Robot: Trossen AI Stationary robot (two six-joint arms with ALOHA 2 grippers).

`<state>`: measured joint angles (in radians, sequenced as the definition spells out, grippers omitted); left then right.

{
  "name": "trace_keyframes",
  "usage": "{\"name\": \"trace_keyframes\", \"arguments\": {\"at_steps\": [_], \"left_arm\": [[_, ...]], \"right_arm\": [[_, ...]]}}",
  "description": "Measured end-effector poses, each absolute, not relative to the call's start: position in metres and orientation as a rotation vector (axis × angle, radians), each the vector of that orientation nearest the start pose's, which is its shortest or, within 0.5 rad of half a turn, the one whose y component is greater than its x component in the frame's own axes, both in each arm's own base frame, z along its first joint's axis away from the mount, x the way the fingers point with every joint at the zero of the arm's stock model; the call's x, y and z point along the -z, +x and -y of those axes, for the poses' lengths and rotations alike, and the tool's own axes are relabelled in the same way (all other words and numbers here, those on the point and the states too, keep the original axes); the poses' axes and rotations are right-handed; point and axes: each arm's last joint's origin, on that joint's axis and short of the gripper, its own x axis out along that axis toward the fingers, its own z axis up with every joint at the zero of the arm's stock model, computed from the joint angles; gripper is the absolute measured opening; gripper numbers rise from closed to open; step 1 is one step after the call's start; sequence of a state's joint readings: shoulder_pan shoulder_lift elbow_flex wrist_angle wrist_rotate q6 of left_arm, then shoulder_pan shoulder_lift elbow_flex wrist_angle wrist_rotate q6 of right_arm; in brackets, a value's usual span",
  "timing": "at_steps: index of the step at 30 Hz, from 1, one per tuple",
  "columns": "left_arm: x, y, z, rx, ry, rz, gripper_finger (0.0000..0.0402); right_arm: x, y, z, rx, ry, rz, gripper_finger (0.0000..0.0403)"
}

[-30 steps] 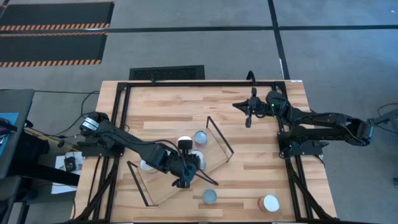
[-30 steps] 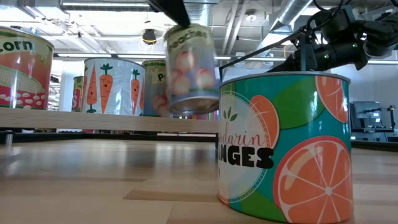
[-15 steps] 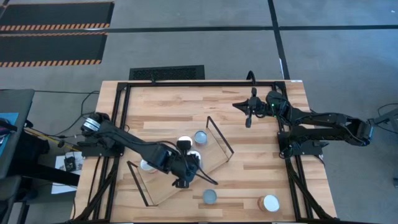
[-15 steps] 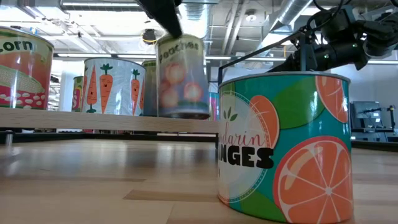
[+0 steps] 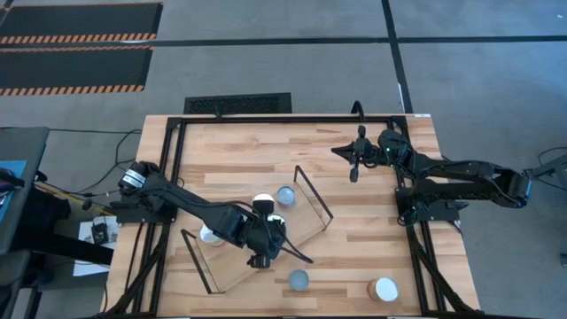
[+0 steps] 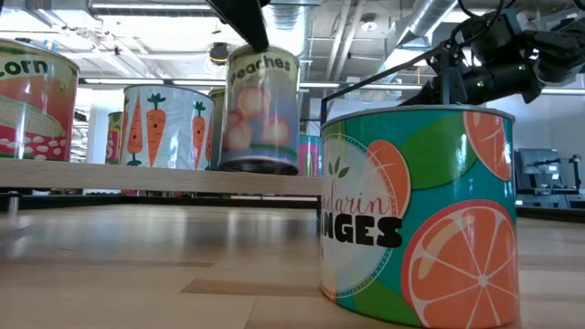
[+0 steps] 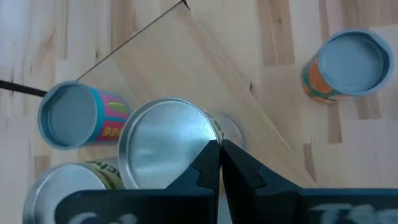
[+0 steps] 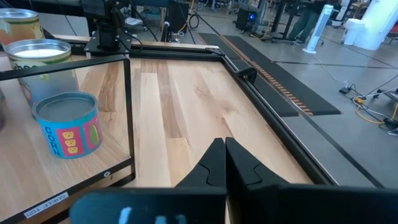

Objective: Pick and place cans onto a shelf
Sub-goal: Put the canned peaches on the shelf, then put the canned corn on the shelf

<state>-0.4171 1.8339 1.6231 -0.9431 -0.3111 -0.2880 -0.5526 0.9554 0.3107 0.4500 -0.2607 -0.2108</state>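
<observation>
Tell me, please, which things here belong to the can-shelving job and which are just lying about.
Job: peaches can in left tool; shelf; mandarin can; right tool, idle above table.
Lying about: floor vent; striped mats; cables.

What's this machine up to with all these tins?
It is stacking cans onto a small wooden shelf. The left gripper holds a peaches can by its rim, over the shelf board beside other cans already there, such as the carrots can. Whether it has touched down is hard to tell. Two more cans wait on the table, including the oranges can. The right gripper waits near the table's far edge, fingers closed and empty.
</observation>
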Motion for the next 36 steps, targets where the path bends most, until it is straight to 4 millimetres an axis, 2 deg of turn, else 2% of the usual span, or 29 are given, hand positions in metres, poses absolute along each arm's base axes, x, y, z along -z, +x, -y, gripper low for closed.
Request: {"name": "trace_keyframes", "arguments": {"at_steps": [11,26,36], "left_arm": [[-0.2765,0.3484,0.1440,-0.083,0.126,-1.100,0.0001],[-0.2768,0.3515,0.1384,-0.098,0.137,-1.089,0.0023],[-0.2814,0.3531,0.1369,-0.104,0.235,-1.038,0.0014]], "right_arm": [[-0.2012,0.1685,0.0951,0.271,-0.131,-0.210,0.0007],[-0.2012,0.1685,0.0951,0.270,-0.131,-0.210,0.0007],[-0.2012,0.1685,0.0951,0.270,-0.131,-0.210,0.0007]]}}
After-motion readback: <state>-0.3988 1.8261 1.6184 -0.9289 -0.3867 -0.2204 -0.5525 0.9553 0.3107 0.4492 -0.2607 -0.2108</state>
